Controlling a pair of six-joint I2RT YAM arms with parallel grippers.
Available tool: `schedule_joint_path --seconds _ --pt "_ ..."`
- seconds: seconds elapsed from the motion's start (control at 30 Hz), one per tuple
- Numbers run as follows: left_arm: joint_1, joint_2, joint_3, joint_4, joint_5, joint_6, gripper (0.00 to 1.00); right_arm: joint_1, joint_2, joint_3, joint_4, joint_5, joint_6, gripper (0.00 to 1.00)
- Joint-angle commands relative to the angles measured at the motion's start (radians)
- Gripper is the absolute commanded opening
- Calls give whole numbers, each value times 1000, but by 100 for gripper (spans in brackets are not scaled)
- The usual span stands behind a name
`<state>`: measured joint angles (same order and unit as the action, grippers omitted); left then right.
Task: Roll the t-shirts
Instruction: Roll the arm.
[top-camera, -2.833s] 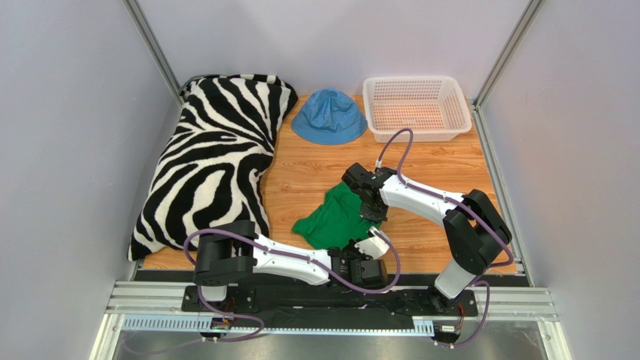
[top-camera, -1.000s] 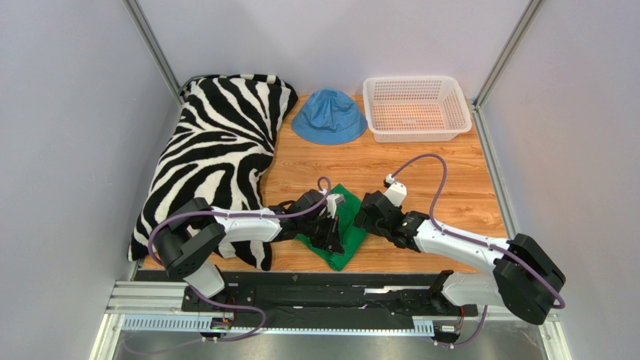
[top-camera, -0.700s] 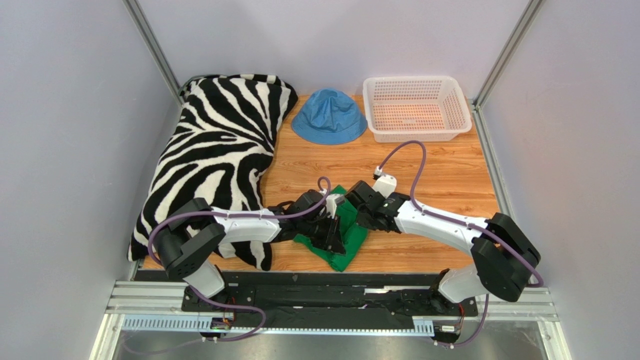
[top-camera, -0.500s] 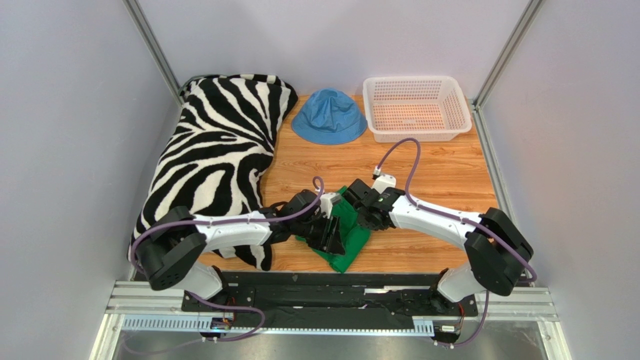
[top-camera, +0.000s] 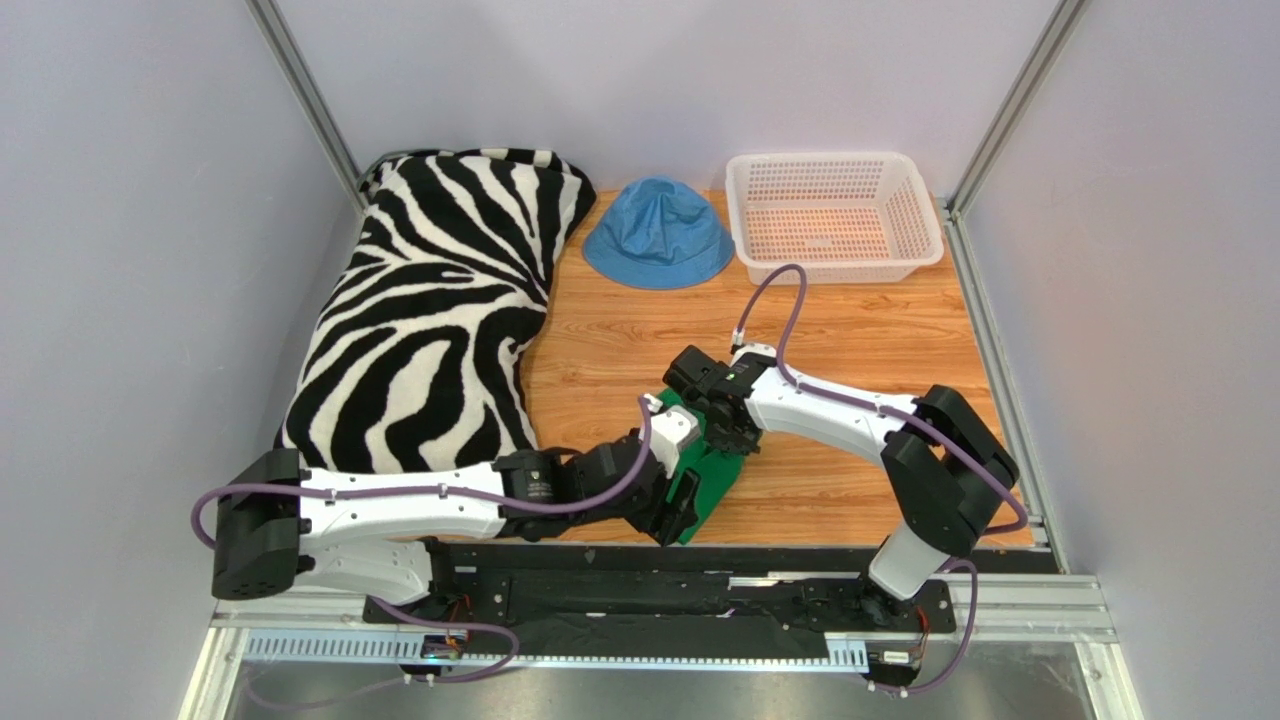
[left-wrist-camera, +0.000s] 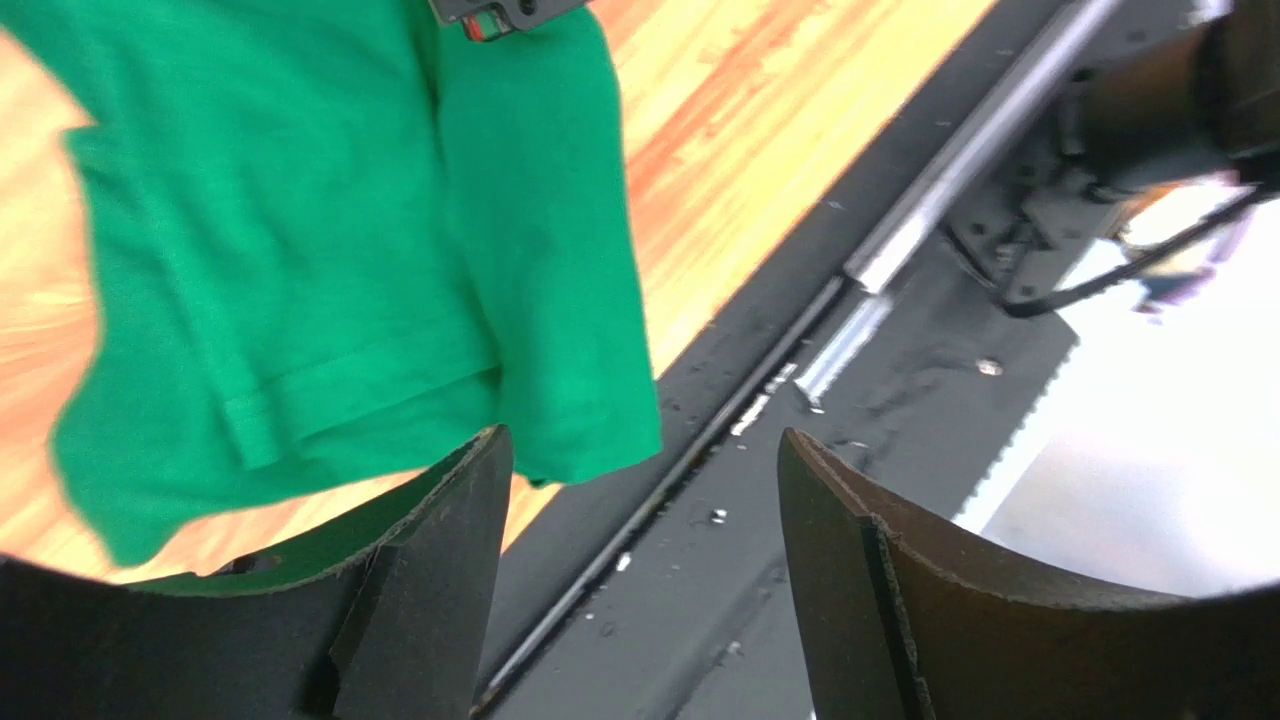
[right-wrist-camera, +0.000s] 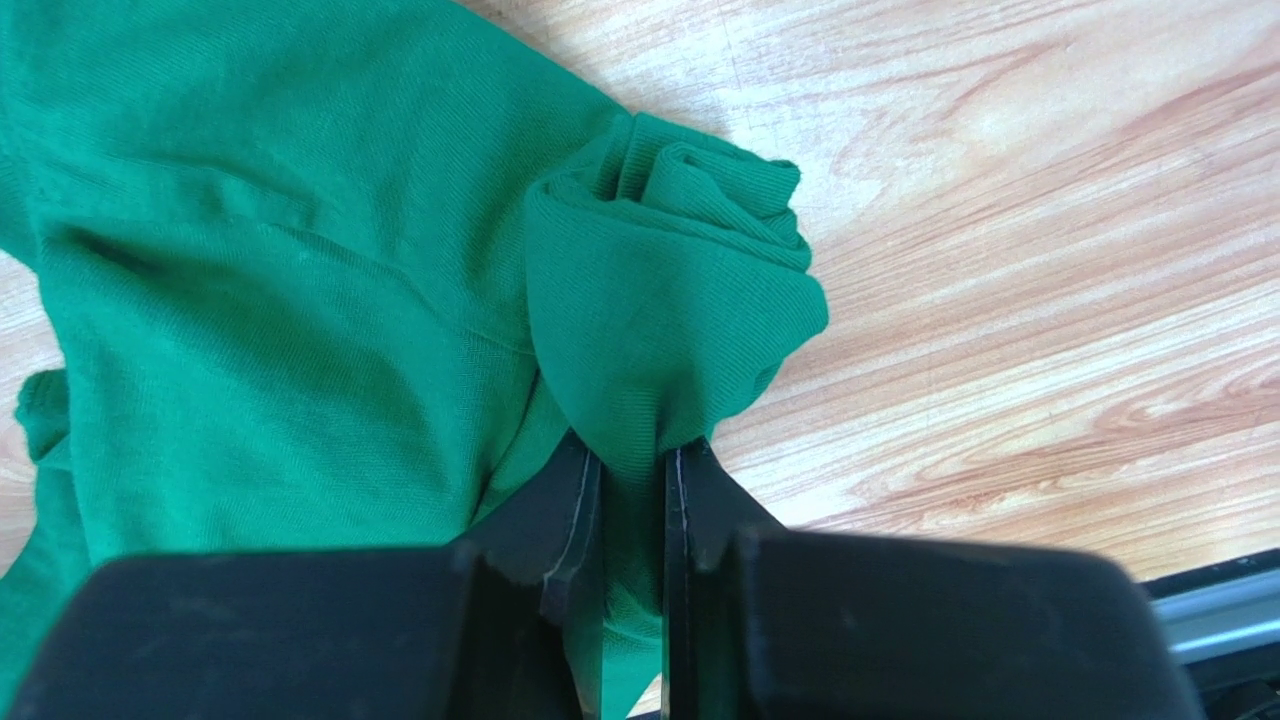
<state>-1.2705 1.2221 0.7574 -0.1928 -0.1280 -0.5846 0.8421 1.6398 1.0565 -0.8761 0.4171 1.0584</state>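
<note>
Top view. The left arm (top-camera: 406, 507) lies low along the table's (top-camera: 872, 345) 6 o'clock edge, running from its base at 8 o'clock across to the middle. The right arm (top-camera: 842, 413) rises from its base at 5 o'clock, bends at the elbow, and sends its forearm towards 10 o'clock, wrist tipped downward.

The left gripper (top-camera: 669, 503) sits at the near edge, just beside the green t-shirt (top-camera: 709, 468). In the left wrist view the left gripper (left-wrist-camera: 643, 450) has its jaws spread wide with nothing between them; the t-shirt (left-wrist-camera: 301, 225) lies beyond, towards 11 o'clock, and its corner hangs over the table edge.

The right gripper (top-camera: 732, 435) bears down on the cloth's far end. In the right wrist view the right gripper (right-wrist-camera: 631, 458) has its jaws pinched tight on a fold of the t-shirt (right-wrist-camera: 301, 300), and a rolled bunch stands just past the fingertips at 12 o'clock.

The t-shirt lies at the table's 6 o'clock edge, between the two grippers. Zebra pillow (top-camera: 428, 323) at 9 o'clock, blue hat (top-camera: 657, 233) at 12, white basket (top-camera: 830, 158) at 1.
</note>
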Motion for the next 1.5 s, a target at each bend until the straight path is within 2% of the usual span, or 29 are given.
schedule_joint_path --seconds 0.0,0.13,0.23,0.37,0.53,0.83,1.27,1.37,1.47 --pt "-110 31 71 -57 -361 28 73 0 40 25 -40 -37 11 0" --pt "-210 169 175 -131 -583 69 73 2 49 31 -40 -55 3 0" --pt "-280 286 262 -167 -677 109 74 0 55 34 -40 -61 -1 0" --pt "-331 433 344 -198 -743 150 74 -1 61 36 -41 -69 -1 0" --pt "-339 540 444 -282 -789 140 74 -1 68 31 -40 -74 -2 0" --pt "-337 674 499 -318 -768 129 74 -1 77 28 -32 -80 -3 0" --pt "-308 751 517 -370 -751 88 72 -3 84 16 -18 -87 -3 0" --pt "-297 752 508 -370 -746 80 69 -3 80 14 -15 -89 -5 0" --pt "-282 754 505 -373 -746 77 60 -2 72 11 -12 -89 -5 0"
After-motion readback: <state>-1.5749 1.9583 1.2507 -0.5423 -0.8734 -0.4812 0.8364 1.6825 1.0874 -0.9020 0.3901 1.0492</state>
